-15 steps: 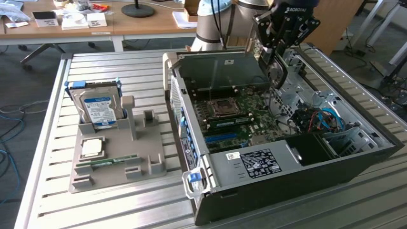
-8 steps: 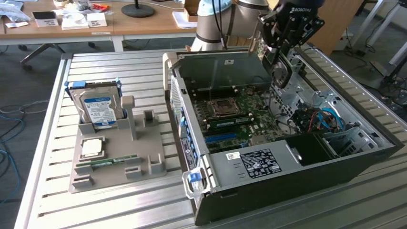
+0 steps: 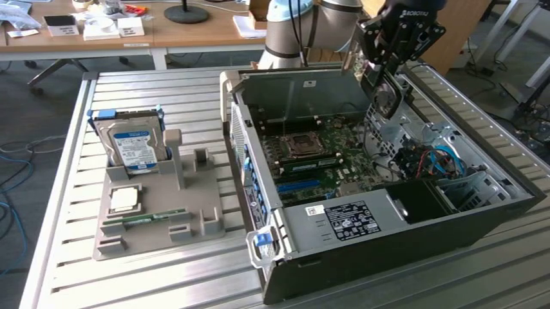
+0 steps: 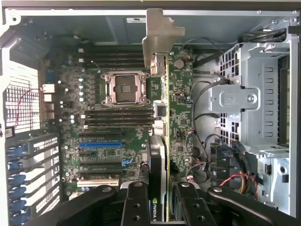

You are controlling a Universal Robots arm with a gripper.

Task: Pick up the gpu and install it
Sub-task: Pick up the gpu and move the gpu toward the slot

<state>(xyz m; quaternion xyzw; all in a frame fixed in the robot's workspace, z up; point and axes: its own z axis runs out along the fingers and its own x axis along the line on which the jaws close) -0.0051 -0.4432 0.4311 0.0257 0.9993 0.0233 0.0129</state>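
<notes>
My gripper [image 3: 384,69] is shut on the gpu [image 3: 387,96], a flat card hanging on edge above the open computer case [image 3: 404,257], over the far right part of the motherboard [image 3: 318,154]. In the wrist view the gpu [image 4: 161,122] runs edge-on between my black fingers [image 4: 136,202], its pale metal bracket [image 4: 157,33] pointing at the case's rear wall. Its green board edge hangs over the motherboard [image 4: 94,94], beside the CPU socket [image 4: 126,88] and the row of expansion slots with one blue slot [image 4: 99,144]. The card is clear of the board, not seated.
Drive cages and bundled cables [image 4: 235,169] line one side of the case. On the exterior view's left, a grey holder [image 3: 163,219] carries a silver blue-labelled hard drive [image 3: 133,145], a small chip [image 3: 125,199] and a green memory stick [image 3: 142,219].
</notes>
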